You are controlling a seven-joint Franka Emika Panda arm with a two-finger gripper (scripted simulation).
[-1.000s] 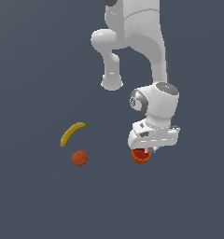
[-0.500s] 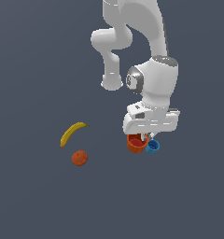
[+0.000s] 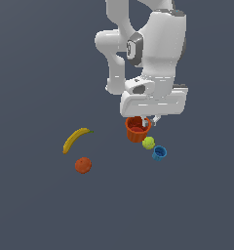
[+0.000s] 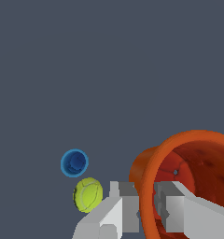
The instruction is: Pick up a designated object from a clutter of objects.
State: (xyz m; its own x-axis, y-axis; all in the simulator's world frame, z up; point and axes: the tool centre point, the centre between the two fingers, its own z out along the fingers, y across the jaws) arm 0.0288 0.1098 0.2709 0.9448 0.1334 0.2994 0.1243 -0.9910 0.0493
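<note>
We're gripping the orange-red cup [image 3: 137,129] w/ our gripper [image 3: 147,121], fingers [image 4: 121,205] clamped on its rim, one inside & one outside; the cup's sitting center-right in the exterior frame, just under the wrist. We're seeing the yellow-green ball [image 3: 148,142] & blue cup [image 3: 159,153] just lower right of it, banana [image 3: 75,139] & orange fruit [image 3: 83,165] well apart at center-left.

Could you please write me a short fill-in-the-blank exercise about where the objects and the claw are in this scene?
1. The claw is closed on the rim of the orange-red ____.
2. The yellow-green ball lies between the orange-red cup and the small ____ cup.
3. The round orange lies nearest to the ____.

Missing words: cup; blue; banana
</note>
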